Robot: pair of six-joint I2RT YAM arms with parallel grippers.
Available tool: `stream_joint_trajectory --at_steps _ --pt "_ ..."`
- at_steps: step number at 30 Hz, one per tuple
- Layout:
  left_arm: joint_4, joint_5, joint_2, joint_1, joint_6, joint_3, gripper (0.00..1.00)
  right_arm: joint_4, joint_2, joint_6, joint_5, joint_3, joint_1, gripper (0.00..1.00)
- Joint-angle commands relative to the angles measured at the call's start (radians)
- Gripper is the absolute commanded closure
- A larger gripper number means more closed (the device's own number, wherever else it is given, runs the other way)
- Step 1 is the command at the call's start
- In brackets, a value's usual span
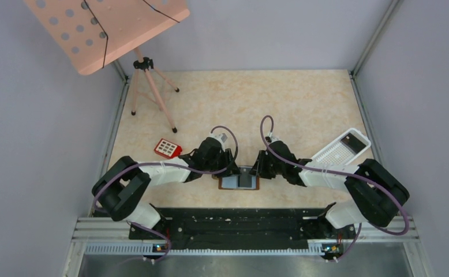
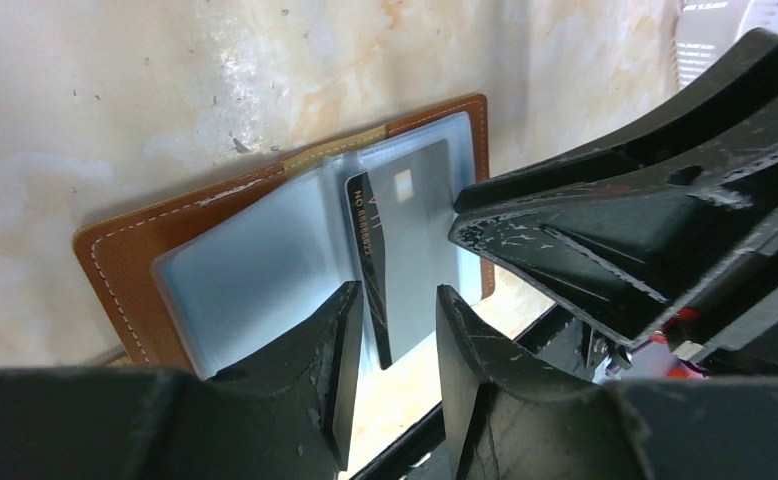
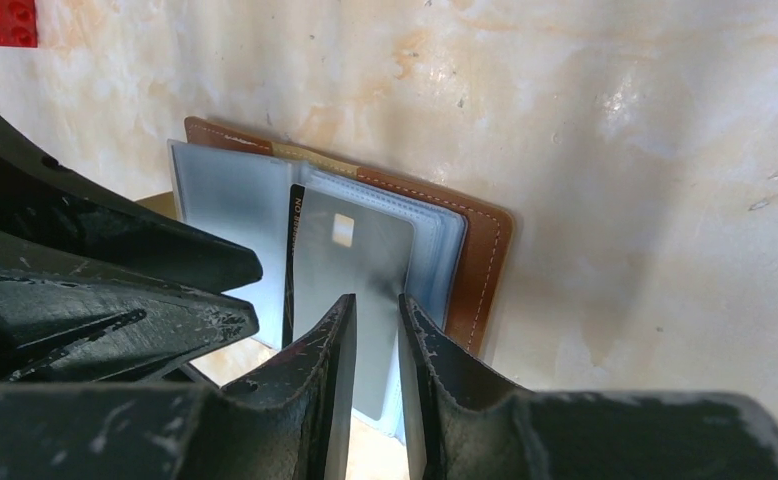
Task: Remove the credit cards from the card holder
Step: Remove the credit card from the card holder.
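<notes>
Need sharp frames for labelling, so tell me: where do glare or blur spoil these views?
Top external: evenly lit and sharp, but the card holder is tiny. Left wrist: near fingers soft, card print only partly legible. Right wrist: glare on the table, sleeves hazy.

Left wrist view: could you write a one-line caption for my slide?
Left gripper straddling a dark grey card over the open brown leather card holder, right gripper tips at the card.

White arms (image 1: 164,171), purple cables (image 1: 262,130), scuffed black hands (image 2: 397,295) (image 3: 377,300)
</notes>
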Motion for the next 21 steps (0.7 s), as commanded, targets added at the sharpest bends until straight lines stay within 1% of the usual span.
stream_joint_trajectory --at_steps 1,9,14,21 --pt "0.021 -0.033 -0.034 -0.003 -0.006 -0.002 0.62 -0.008 0.014 -0.004 0.001 -0.023 -0.006 0.78" --pt "0.029 -0.032 0.007 -0.003 -0.004 -0.005 0.62 -0.005 0.014 -0.004 0.0 -0.025 -0.006 0.78" --pt "0.064 0.003 0.039 -0.003 -0.014 -0.011 0.62 0.005 0.014 -0.004 -0.004 -0.03 -0.006 0.79" --pt "0.081 0.01 0.044 -0.003 -0.03 -0.027 0.63 0.014 0.02 -0.003 -0.009 -0.034 -0.006 0.81"
